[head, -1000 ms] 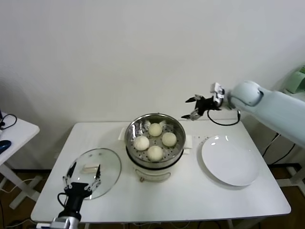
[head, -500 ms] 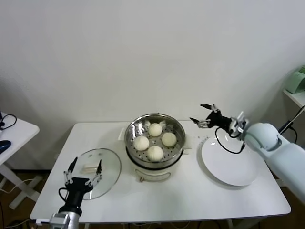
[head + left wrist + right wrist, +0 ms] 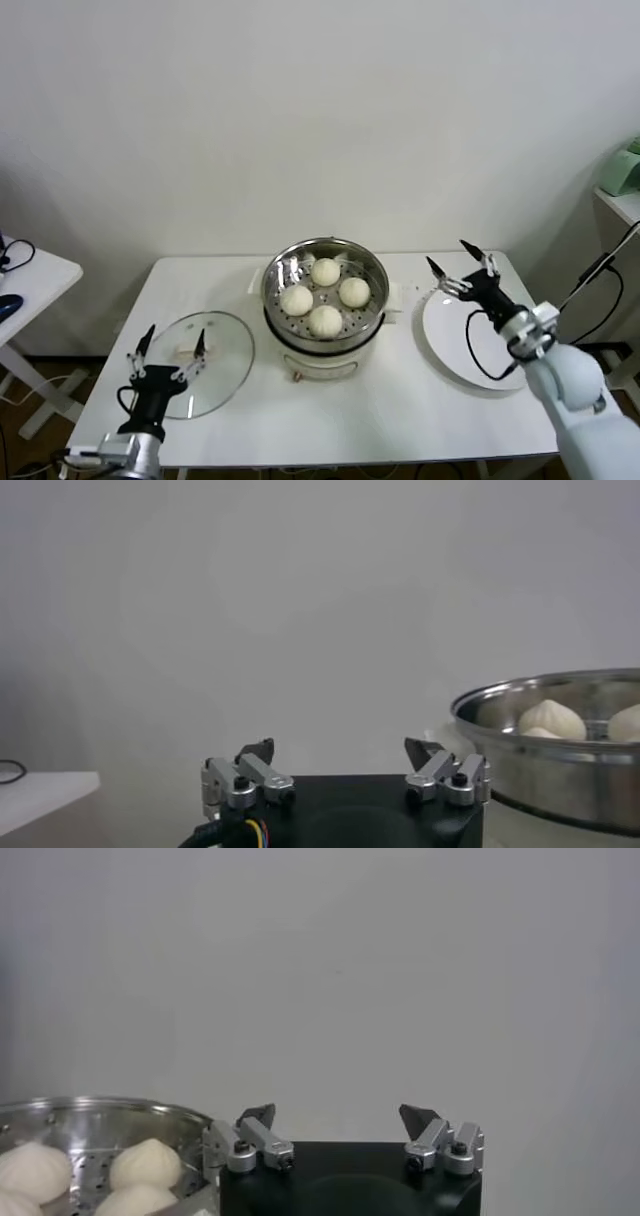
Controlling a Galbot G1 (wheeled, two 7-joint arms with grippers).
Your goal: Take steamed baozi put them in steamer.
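Several cream-white baozi lie inside the shiny steamer on its white cooker base, at the table's middle. The right wrist view shows some baozi in the steamer off to one side. In the left wrist view the steamer holds three visible baozi. My right gripper hangs open and empty above the white plate, right of the steamer. My left gripper is open and empty over the glass lid at the front left.
A small side table with a cable stands at the far left. A cable loops from my right wrist over the plate. The white wall rises just behind the table.
My right arm has swung from high behind the steamer to the right, over the plate, its gripper staying open. The left gripper shifted slightly up and to the left.
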